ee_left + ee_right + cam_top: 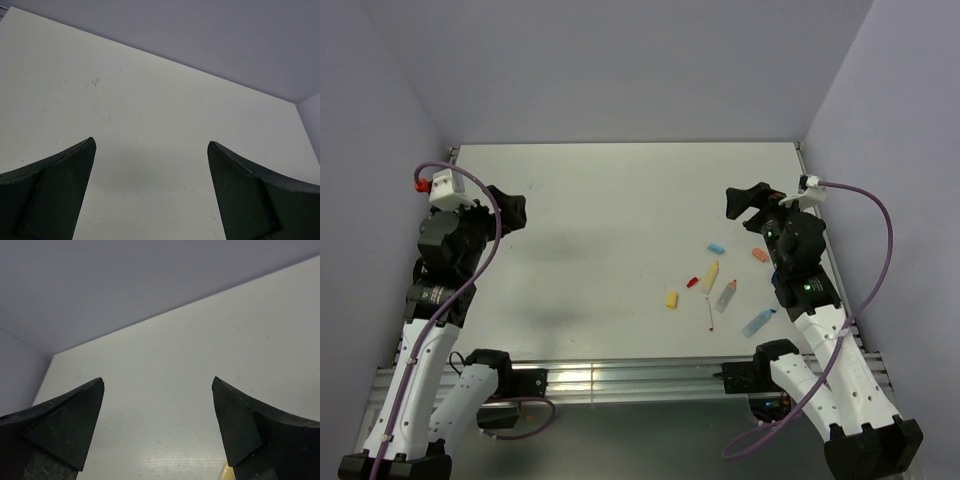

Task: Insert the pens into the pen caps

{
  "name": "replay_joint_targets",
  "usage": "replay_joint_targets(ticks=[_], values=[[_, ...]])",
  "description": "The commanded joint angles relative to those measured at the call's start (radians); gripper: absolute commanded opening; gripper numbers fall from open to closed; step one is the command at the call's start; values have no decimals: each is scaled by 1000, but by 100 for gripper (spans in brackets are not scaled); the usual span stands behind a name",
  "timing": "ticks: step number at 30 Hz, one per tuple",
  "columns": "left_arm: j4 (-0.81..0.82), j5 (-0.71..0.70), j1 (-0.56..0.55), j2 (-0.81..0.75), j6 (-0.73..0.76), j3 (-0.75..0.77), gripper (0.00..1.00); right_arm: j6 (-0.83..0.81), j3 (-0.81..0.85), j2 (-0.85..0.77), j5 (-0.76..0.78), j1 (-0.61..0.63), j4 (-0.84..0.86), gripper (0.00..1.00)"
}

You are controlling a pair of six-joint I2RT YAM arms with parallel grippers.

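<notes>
The pens and caps lie scattered on the right half of the table, seen in the top view. The pens are a yellowish one (710,276), a white one with an orange tip (726,295), a light blue one (758,322) and a thin red one (710,312). Near them lie a light blue cap (716,246), an orange cap (759,254), a red cap (693,282) and a yellow cap (671,299). My right gripper (745,205) (158,380) hangs open and empty just behind this cluster. Far to the left, my left gripper (510,212) (151,142) is open over bare table.
The white table (610,200) is closed in by lilac walls at the back and on both sides. A metal rail (620,378) runs along its near edge, between the arm bases. A yellowish sliver (226,473) shows at the bottom of the right wrist view.
</notes>
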Motion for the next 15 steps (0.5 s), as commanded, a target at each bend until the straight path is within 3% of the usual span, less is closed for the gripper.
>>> replay_joint_targets(ticks=[1,11,13,15], values=[[13,32,3,-8,-17,-2,100,8,49,38,89,-3,-66,94],[-12,181,3,13,-44,-6,100,51,159,254,172,-3,-468,75],[-10,195,3,8,-50,-9,99,95,147,280,142,-3,-496,67],[-10,201,4,6,-54,-9,99,126,100,280,135,-3,-508,65]])
